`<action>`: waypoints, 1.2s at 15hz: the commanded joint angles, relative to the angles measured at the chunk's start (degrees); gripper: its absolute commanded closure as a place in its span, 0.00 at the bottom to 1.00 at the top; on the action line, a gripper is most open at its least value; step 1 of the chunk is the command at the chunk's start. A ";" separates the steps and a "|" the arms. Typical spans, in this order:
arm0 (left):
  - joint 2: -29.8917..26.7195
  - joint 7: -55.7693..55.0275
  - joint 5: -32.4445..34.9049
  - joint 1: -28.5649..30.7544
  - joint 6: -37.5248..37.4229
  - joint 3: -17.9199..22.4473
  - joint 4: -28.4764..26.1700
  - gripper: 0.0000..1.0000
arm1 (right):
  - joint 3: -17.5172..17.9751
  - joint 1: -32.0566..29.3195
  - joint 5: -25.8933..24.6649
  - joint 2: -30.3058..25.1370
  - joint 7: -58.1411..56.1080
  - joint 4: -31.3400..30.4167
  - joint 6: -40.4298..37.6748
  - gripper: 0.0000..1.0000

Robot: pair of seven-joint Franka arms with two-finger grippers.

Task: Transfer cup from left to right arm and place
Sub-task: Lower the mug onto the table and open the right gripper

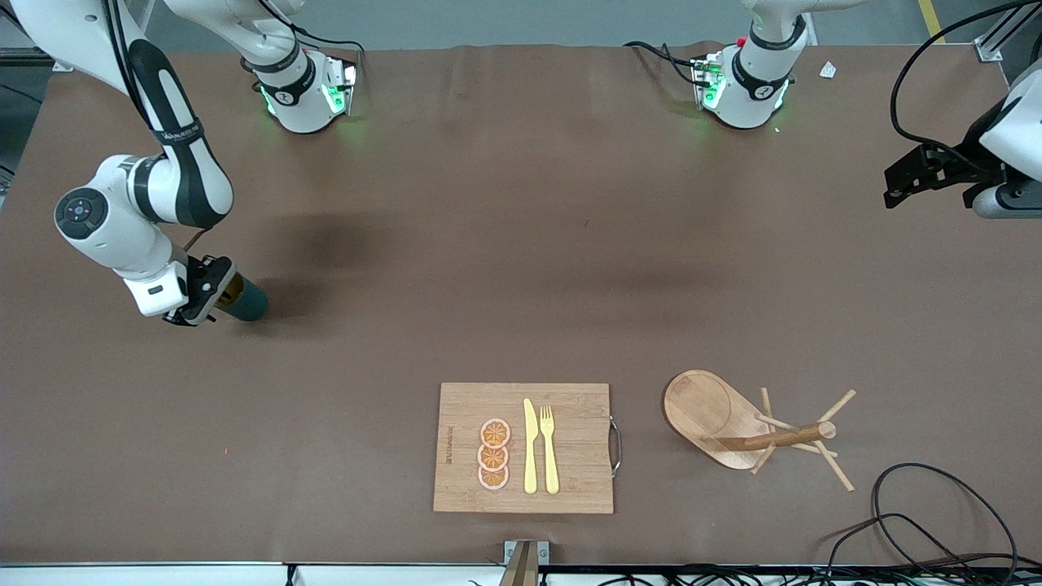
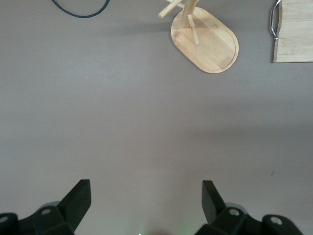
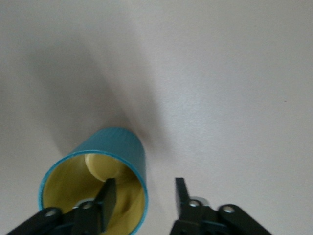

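Note:
The cup is a dark teal ribbed mug with a yellowish inside, at the right arm's end of the table. It stands upright with its mouth under my right gripper. In the right wrist view my right gripper is open and straddles the cup's rim. One finger is inside the mouth; the other is outside, apart from the wall. The handle is hidden. My left gripper is open and empty over the table's left-arm end; it also shows in the left wrist view.
A wooden cutting board with a yellow knife, a fork and orange slices lies near the front camera. A wooden peg rack stands beside it, also in the left wrist view. Black cables lie near the corner.

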 commanded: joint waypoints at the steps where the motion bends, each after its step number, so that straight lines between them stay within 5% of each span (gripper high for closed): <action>1: -1.33 0.66 -0.74 0.46 0.53 -0.05 -1.04 0.00 | 1.05 -1.01 0.04 -0.69 1.61 4.39 -7.33 0.00; 5: -1.24 1.02 -0.66 0.37 0.26 -0.05 -0.60 0.00 | 1.22 1.62 0.04 -1.30 17.65 13.71 -24.64 0.00; 10: -1.06 0.23 0.05 0.20 -0.09 -0.31 -0.16 0.00 | 1.31 4.27 0.04 -6.31 41.23 18.11 -37.31 0.00; 18: -2.56 0.06 -0.92 0.20 1.06 -0.75 -3.06 0.00 | 0.87 3.74 3.20 -6.84 54.36 34.02 -59.65 0.00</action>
